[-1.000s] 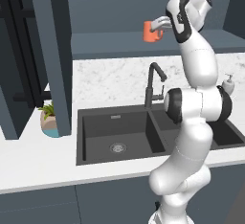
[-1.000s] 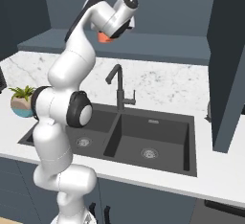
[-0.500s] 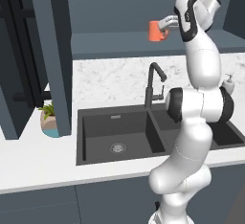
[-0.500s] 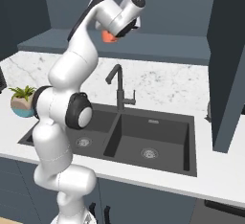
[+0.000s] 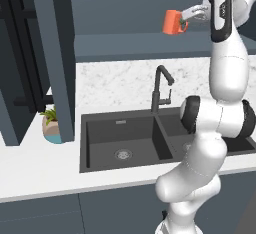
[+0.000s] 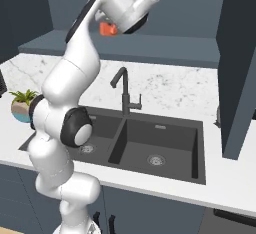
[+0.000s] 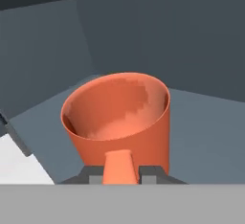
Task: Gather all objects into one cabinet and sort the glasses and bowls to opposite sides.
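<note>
One orange mug (image 5: 173, 22) is held slightly tilted in the air above the blue-grey shelf (image 5: 125, 44) over the sink (image 5: 125, 138), mouth facing up and loop handle pointing right toward the arm. Its glossy body is tapering toward the base. The gripper (image 5: 189, 21) is pinching that handle, jaws narrowed on it (image 7: 117, 166), with the mug's rim (image 7: 117, 104) opening beyond.

orange mug (image 6: 106, 28) behind arm, black faucet (image 6: 124, 91)
</note>
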